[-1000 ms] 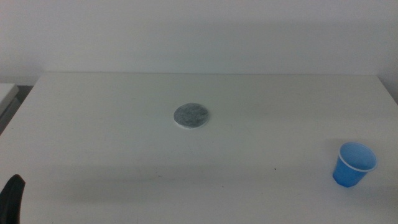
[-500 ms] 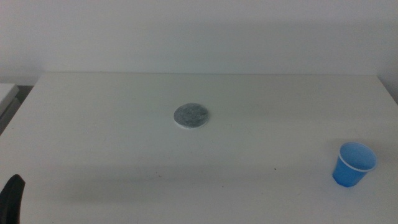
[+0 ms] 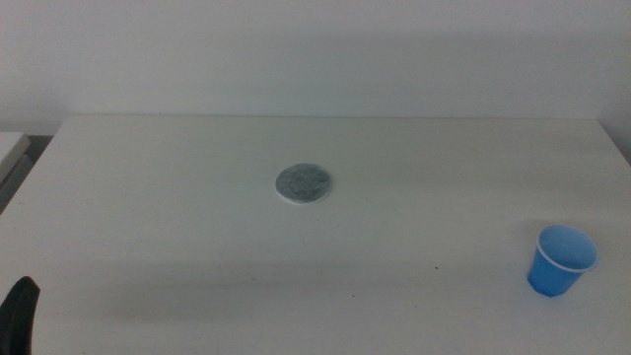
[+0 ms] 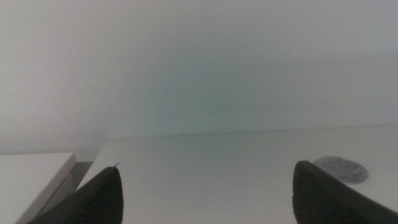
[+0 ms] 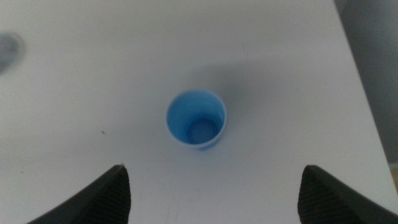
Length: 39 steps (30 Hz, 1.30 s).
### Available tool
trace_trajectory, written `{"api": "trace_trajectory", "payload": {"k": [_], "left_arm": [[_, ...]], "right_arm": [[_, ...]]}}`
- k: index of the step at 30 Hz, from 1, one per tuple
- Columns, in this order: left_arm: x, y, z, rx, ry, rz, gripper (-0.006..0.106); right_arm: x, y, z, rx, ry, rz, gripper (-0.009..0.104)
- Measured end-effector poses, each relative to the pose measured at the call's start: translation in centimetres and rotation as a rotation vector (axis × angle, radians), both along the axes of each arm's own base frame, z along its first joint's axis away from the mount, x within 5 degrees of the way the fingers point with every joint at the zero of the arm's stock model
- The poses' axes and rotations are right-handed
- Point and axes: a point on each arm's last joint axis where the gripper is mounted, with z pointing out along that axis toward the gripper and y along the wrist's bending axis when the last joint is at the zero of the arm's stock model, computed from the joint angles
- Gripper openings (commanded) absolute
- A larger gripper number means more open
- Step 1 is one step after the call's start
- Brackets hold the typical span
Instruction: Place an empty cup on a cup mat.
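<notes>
White tabletop [image 3: 177, 207] and a bare pale wall fill the scene. Near the table's right front corner the cup [image 3: 561, 260] stands upright, mouth up and empty, well apart from the cup mat [image 3: 303, 184] lying flat at the middle. Above the cup hangs the right gripper [image 5: 211, 186], jaws spread wide, seemingly lining up a grasp. At the left front corner the left gripper [image 4: 205, 190] waits, jaws apart.

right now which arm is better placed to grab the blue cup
Right. The blue plastic cup stands upright near the table's right edge, and the right gripper hangs open above it. The left gripper waits at the front left corner.
</notes>
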Motion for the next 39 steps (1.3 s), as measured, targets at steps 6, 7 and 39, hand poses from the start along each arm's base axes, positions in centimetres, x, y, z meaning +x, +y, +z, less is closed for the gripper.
{"api": "trace_trajectory", "payload": {"k": [6,7,39], "left_arm": [[0.0,0.0,0.0,0.000,0.000,0.000,0.094],[0.0,0.0,0.0,0.000,0.000,0.000,0.094],[0.0,0.0,0.0,0.000,0.000,0.000,0.094]], "right_arm": [[4.7,0.4,-2.5,0.042,0.184,0.003,0.092],[5.5,0.6,-3.1,0.053,0.212,0.008,0.092],[16.5,-1.0,-14.4,-0.010,0.510,-0.028,0.091]]}}
